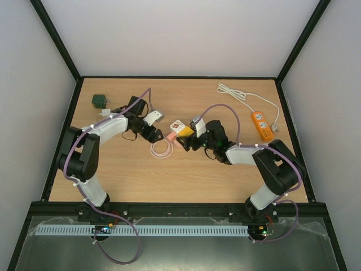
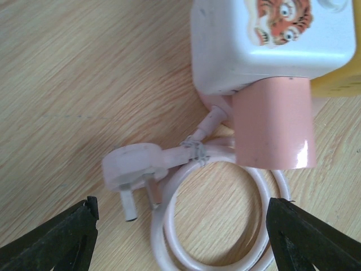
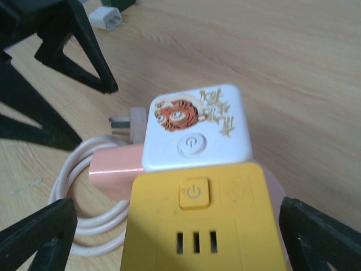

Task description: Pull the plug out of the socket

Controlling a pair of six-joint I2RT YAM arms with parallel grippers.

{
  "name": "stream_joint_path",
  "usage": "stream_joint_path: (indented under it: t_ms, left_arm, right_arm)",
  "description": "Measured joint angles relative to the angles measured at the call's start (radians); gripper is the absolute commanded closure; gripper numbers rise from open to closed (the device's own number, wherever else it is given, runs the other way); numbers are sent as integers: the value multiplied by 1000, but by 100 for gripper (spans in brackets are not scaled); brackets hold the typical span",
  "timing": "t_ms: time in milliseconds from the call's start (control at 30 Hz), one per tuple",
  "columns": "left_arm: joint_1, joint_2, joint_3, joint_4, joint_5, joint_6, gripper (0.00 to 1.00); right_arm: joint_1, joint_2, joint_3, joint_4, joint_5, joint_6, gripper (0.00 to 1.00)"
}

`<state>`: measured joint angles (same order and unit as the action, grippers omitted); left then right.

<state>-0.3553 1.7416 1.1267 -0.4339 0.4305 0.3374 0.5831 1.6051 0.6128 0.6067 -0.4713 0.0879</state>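
Plug (image 2: 273,121) ahead of left jaws; yellow socket (image 3: 169,237) between right jaws

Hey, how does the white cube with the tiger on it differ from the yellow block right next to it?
The white cube carries a tiger sticker; the yellow block has no sticker. The white cube's power button is round, the yellow block's square. The yellow block shows three slots on top; the white cube shows none. Both have a power button on top and sit against each other.
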Motion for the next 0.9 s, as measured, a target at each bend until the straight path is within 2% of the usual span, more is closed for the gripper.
stream_joint_path:
  t_ms: [267,400,667,900]
  left_arm:
    - [74,-27,0,0,43,-5,15]
    - [93,-59,-14,3,60,-6,15]
    - [161,-94,-33,-10,102,-11,14]
    - [236,-152,-34,-64,111,-3,13]
  right_arm:
    - [-1,-21,11,-118,-57,40,0]
    - [0,-31,12,-128,-148,103,0]
    - [69,36,19,-21,-311,240,0]
    - [195,159,100,88,-349,343,1]
